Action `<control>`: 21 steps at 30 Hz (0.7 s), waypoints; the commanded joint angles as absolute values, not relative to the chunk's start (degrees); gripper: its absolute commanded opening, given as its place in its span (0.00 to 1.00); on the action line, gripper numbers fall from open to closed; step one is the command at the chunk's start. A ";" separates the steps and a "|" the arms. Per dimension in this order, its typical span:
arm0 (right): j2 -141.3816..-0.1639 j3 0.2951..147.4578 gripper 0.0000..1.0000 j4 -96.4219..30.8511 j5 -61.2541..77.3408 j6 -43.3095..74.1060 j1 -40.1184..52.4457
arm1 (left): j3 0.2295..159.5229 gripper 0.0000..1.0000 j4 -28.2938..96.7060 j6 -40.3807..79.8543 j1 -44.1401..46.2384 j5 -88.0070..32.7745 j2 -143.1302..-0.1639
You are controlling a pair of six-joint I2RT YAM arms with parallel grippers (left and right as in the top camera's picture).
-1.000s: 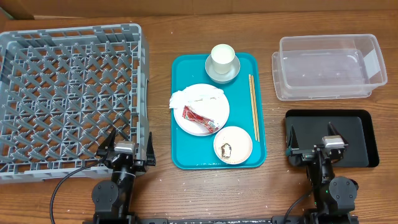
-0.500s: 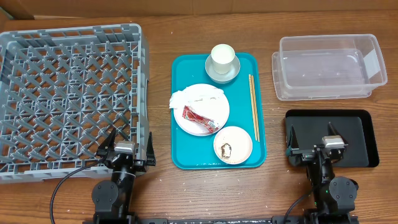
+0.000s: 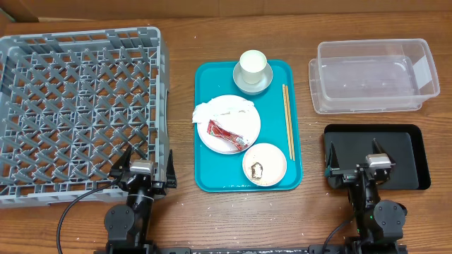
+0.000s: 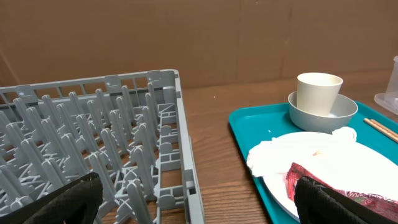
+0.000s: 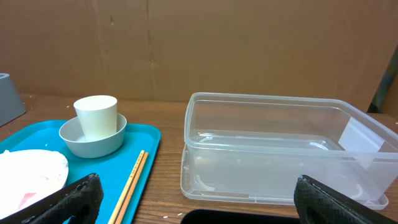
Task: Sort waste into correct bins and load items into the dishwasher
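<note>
Wooden table (image 3: 311, 212); cardboard wall (image 5: 186, 43) behind; grey crate (image 3: 85, 34) left, teal tray (image 3: 277, 99) centre.

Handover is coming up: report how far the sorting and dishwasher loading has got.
Done: nothing yet; the grey crate, clear tub and black tray look empty. In hand: nothing; the left hand and right hand sit open at the near edge. Left: napkin and red wrapper on the plate, rice scraps in the small bowl, cup in the grey-green bowl, all on the teal tray.
</note>
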State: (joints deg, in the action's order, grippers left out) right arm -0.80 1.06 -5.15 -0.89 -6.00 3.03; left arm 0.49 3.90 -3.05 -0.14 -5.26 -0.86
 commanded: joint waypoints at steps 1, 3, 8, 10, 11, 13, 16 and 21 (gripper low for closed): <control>-0.16 0.47 1.00 -4.82 -1.02 -6.02 3.25 | 0.27 1.00 4.27 -2.59 -0.64 -2.37 -0.25; -0.16 0.47 1.00 -4.82 -0.99 -6.02 3.27 | 0.30 1.00 3.97 0.05 -0.62 -5.65 -0.25; -0.16 0.47 1.00 -4.82 -0.99 -6.02 3.25 | 0.32 1.00 -2.57 28.53 -0.19 -35.81 -0.25; -0.16 0.47 1.00 -4.82 -0.99 -6.02 3.25 | 0.32 1.00 -7.70 37.30 -0.19 -40.10 -0.25; -0.16 0.47 1.00 -4.82 -0.99 -6.02 3.27 | 0.32 1.00 -10.57 40.12 -0.19 -40.05 -0.25; -0.16 0.47 1.00 -4.82 -0.99 -6.02 3.25 | 0.36 1.00 -19.75 42.30 -0.19 -40.14 -0.25; -0.16 0.47 1.00 -4.82 -0.99 -6.02 3.27 | 1.78 1.00 -29.78 42.24 -0.32 -37.93 -0.25; -0.16 0.47 1.00 -4.82 -0.99 -6.02 3.27 | 13.13 1.00 -15.42 31.18 -0.40 -37.58 -3.53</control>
